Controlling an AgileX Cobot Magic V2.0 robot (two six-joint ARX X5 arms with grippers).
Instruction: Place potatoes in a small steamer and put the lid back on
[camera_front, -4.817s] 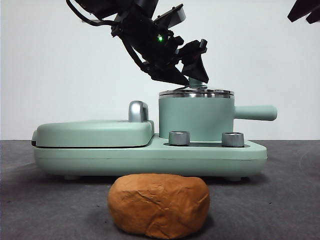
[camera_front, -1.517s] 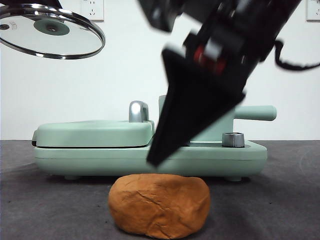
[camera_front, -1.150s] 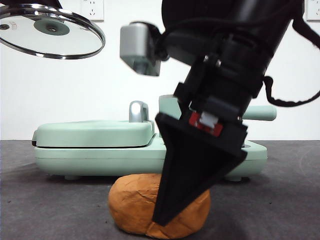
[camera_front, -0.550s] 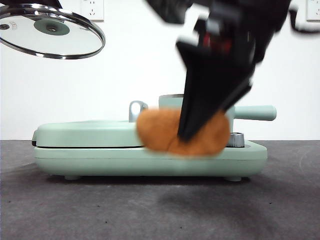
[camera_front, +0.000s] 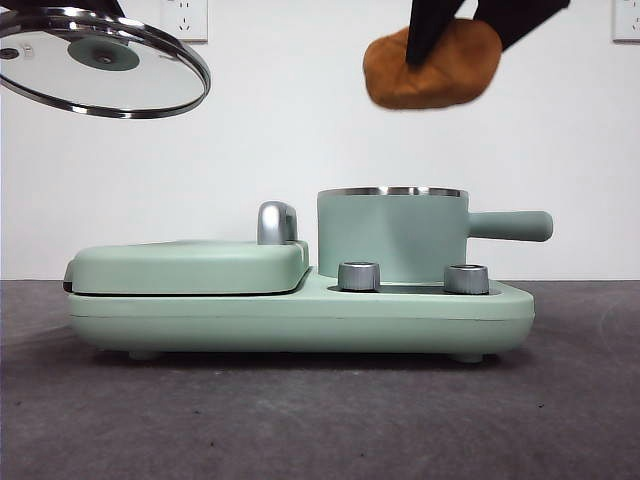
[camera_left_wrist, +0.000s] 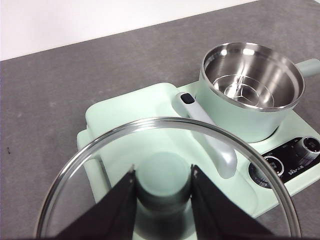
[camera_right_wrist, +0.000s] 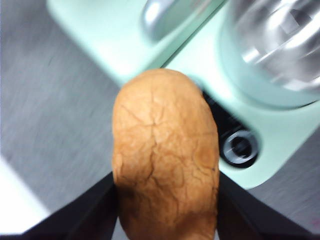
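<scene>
Right gripper (camera_right_wrist: 165, 220): jaws clamp potato (camera_front: 432, 64) above steamer (camera_front: 392, 235) | Left gripper (camera_left_wrist: 162, 187): jaws grip lid (camera_front: 100, 62) knob | Risk: off-centre potato may catch rim.

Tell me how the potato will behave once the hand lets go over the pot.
The potato, clamped in the right hand, looks rounded and wrinkled, so it may roll on landing. It seems narrower than the steamer, so it could catch on the rim only if dropped off-centre. Probably fairly light: two jaws hold it.
</scene>
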